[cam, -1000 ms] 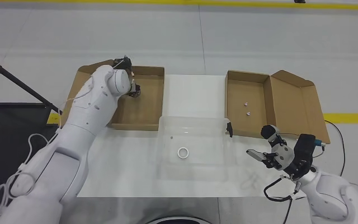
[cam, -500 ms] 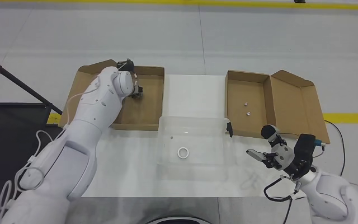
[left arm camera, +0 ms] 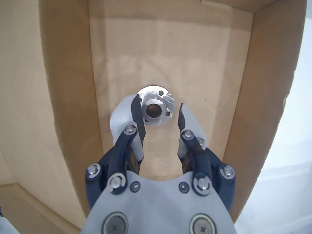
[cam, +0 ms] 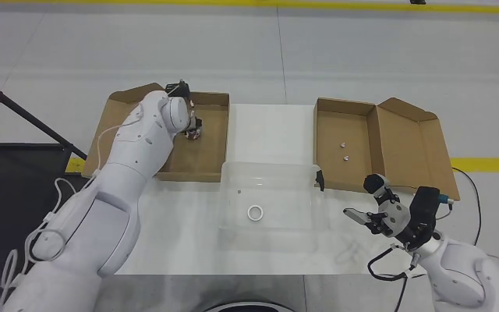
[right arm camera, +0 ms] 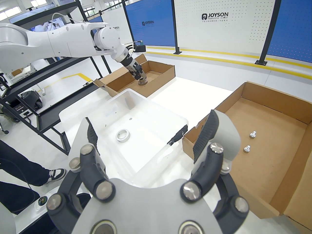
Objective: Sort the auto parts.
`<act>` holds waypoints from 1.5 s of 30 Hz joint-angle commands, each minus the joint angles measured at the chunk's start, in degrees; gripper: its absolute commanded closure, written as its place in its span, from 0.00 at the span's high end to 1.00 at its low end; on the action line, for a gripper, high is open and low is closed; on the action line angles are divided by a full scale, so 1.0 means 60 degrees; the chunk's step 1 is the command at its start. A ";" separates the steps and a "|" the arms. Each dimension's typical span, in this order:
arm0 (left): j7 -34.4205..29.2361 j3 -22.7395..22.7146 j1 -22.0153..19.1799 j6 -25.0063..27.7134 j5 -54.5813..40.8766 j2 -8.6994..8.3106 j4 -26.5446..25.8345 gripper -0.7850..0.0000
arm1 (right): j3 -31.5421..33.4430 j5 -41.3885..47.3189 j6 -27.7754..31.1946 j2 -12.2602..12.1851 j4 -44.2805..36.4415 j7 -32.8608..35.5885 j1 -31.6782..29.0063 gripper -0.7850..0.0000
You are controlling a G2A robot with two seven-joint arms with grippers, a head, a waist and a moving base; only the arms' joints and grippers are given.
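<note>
**Top view.** We see the left gripper [cam: 191,131] low inside the open brown cardboard box on the left [cam: 204,160]. Its own wrist hides the fingers and whatever lies beneath them. A clear plastic bin [cam: 270,164] stands mid-way across the white table [cam: 269,129], with a white ring [cam: 255,212] on its floor. The open brown cardboard box on the right [cam: 355,175] holds two small silver bolts [cam: 342,144], lying apart from each other. The right gripper [cam: 366,218] hangs in front of that box, beside the bin, with its jaws apart and nothing between them. A small black item [cam: 319,180] sits between the bin and the right box; we cannot identify it.

**Left wrist view.** The left gripper's jaws stand apart over the box floor. A silver flanged metal disc [left arm camera: 168,98] with a central bore lies flat between them. One fingertip [left arm camera: 136,108] overlaps the disc's rim, and we cannot tell whether it touches. The other fingertip stands clear of the disc.

**Right wrist view.** The right gripper's spread jaws frame the bin and the ring. Far off, the left gripper sits just over the disc in the left box, though contact there is too small to judge
</note>
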State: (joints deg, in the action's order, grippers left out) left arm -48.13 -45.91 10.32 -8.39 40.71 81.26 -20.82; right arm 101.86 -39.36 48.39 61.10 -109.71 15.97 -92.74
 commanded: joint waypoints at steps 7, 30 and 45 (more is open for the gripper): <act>0.0527 -0.0225 -0.0097 0.0080 -0.0004 -0.0058 -0.0456 0.82 | 0.0000 0.0000 0.0000 0.0000 0.0000 0.0000 0.0000 1.00; -0.0592 -0.3500 0.5044 0.2297 0.0891 -0.1907 -1.1190 0.85 | 0.0000 0.0000 0.0000 0.0000 0.0000 0.0000 0.0000 1.00; -0.2958 -0.2738 0.5851 0.6647 -0.0041 -0.2230 -1.2965 1.00 | 0.0000 0.0000 0.0000 0.0000 0.0000 0.0000 0.0000 1.00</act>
State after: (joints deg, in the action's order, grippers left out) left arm -63.78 -62.96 45.60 30.61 40.77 67.98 -98.32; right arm 101.86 -39.36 48.39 61.10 -109.71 15.97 -92.74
